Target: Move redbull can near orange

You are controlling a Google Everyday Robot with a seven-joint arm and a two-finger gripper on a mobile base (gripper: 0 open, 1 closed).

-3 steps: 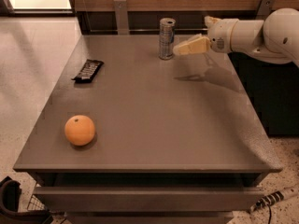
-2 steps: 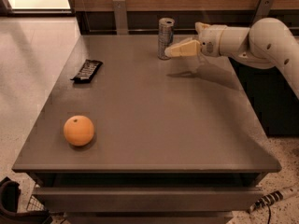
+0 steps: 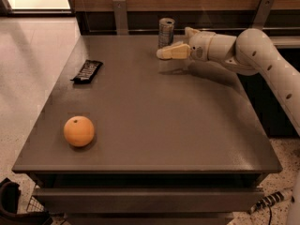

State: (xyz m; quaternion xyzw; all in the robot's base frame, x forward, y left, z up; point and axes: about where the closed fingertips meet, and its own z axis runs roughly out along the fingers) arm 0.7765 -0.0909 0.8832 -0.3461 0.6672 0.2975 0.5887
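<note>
Cream tool (image 3: pixel 169 52) sits low over the far side of the grey tabletop (image 3: pixel 154 121), its tip just in front of the redbull can (image 3: pixel 166 32); it is open, but we cannot tell if it is touching the can. We see the can upright at the back edge, a black snack bar wrapper (image 3: pixel 87 71) further left, and the orange (image 3: pixel 78 131) well apart near the front left corner.

Table (image 3: pixel 154 125): smooth matt grey-brown top. Redbull can (image 3: pixel 165 31): silvery metal, dull sheen. Orange (image 3: pixel 78 131): smooth, near-matt skin. Snack wrapper (image 3: pixel 87 71): black film, slight gloss. Gripper (image 3: pixel 172 50), just beside the can at the far edge: cream matt plastic. Arm (image 3: pixel 262 55): white semi-gloss plastic shell.
</note>
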